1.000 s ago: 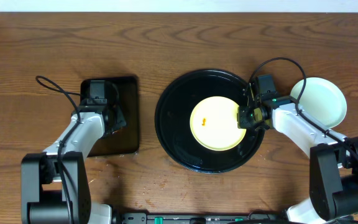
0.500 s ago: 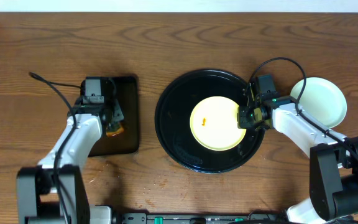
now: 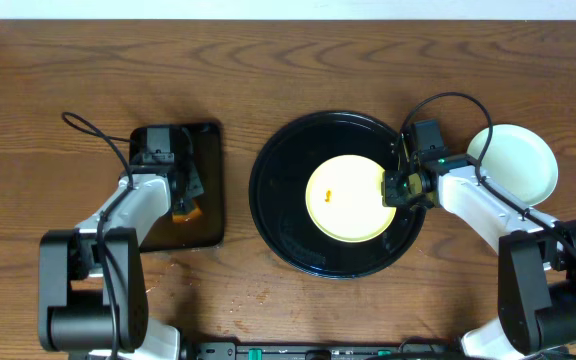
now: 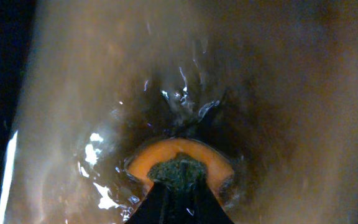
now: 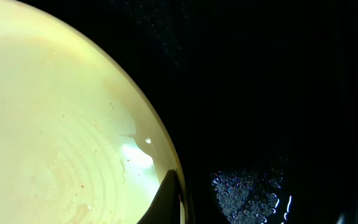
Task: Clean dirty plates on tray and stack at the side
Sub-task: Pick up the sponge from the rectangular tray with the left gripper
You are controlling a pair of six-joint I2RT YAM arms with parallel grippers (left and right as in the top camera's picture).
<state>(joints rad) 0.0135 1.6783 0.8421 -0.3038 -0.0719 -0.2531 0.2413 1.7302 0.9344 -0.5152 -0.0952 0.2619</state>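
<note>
The right pincer (image 3: 393,188) is closed tight on the rim of the yellow plate (image 3: 343,200); it is a thin pinch, and the rest of the plate stretches away from its tips across the round black tray (image 3: 278,225). An orange stain (image 3: 329,195) sits beyond the grip, towards the plate's middle. The plate looks stiff, light and glazed, and it shines wet; I'd judge it slippery, and likely to chip if it slid out. The rim seems the sensible hold, since it leaves the face free for scrubbing. The left pincer (image 3: 180,203) is almost shut, with an orange sponge (image 4: 166,155), soft and soaked, just ahead of its tips at the wet surface of the small rectangular tray (image 3: 206,150). A pale plate (image 3: 516,165) lies on the table behind the right pincer.
</note>
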